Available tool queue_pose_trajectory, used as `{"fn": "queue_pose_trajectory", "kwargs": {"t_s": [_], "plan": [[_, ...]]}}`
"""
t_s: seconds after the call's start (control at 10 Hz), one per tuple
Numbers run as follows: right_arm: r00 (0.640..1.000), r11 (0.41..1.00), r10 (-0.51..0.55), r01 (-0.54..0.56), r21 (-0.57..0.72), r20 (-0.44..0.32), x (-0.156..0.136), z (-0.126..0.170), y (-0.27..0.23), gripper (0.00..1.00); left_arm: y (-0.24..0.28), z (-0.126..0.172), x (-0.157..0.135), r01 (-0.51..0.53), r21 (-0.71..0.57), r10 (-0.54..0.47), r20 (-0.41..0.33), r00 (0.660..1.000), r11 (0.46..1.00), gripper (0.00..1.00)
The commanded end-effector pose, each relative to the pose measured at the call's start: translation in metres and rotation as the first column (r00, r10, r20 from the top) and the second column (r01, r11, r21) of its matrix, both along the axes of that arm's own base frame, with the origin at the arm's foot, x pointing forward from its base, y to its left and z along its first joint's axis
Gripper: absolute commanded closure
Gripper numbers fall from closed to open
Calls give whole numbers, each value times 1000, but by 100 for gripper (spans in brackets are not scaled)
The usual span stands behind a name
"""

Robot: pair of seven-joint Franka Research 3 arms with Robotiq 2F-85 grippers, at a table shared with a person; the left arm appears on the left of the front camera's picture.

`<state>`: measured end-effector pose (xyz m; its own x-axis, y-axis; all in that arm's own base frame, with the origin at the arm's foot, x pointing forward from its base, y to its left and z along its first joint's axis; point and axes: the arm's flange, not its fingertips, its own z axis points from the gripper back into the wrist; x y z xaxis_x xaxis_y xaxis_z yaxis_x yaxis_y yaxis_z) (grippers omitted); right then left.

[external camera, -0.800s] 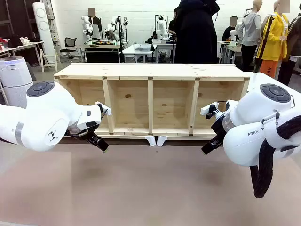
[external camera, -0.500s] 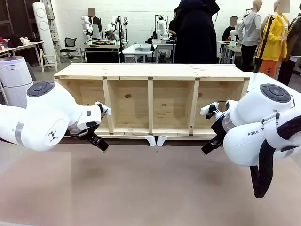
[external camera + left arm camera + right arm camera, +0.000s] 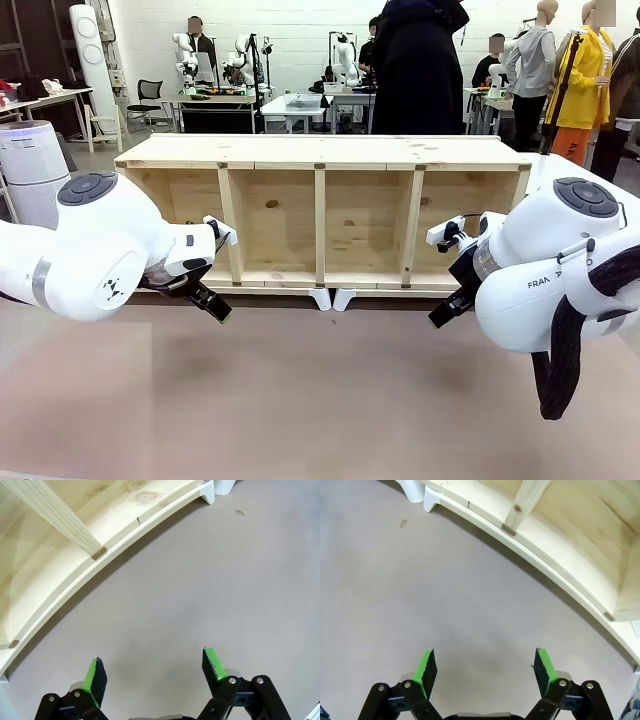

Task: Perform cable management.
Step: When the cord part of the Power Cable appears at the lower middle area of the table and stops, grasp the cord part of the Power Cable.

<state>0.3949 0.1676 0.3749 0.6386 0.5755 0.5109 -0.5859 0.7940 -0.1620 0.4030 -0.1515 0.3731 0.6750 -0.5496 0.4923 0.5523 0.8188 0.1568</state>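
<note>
Before the wooden shelf (image 3: 320,150), left pincer (image 3: 152,662) and right pincer (image 3: 485,662) gape.

Robotics lab, other robot arms (image 3: 238,62) on background tables (image 3: 215,100), wooden shelf (image 3: 320,210) on test table

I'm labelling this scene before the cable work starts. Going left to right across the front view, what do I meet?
In order: white air purifier → left gripper → white feet under the shelf's middle → right gripper. The wooden shelf spans the middle, so it has no single place.
</note>
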Motion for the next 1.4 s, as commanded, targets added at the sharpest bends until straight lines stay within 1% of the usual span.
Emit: {"fn": "queue_pose_trajectory", "kwargs": {"t_s": [0.0, 0.3, 0.6, 0.8, 1.1, 1.3], "plan": [[1000, 1000, -20, 20, 17, 19, -14, 8, -14, 0, -1, 11, -5, -29, 42, 28, 24, 999, 999, 0], [997, 998, -58, 56, 36, 42, -35, 23, -28, 0, 11, 25, -18, -68, 26, 67, 37, 997, 997, 0], [992, 994, -102, 99, 40, 73, -78, 50, -47, 0, 32, 50, -52, -91, 12, 89, 108, 990, 996, 0], [985, 989, -146, 142, 49, 96, -110, 62, -62, 0, 50, 61, -73, -115, -12, 116, 121, 986, 993, 0], [967, 972, -226, 216, 93, 121, -149, 65, -88, 0, 76, 72, -106, -171, -49, 177, 159, 971, 984, 0], [954, 962, -265, 250, 111, 139, -170, 68, -98, 0, 85, 78, -135, -224, -62, 232, 208, 950, 973, 0]]}}
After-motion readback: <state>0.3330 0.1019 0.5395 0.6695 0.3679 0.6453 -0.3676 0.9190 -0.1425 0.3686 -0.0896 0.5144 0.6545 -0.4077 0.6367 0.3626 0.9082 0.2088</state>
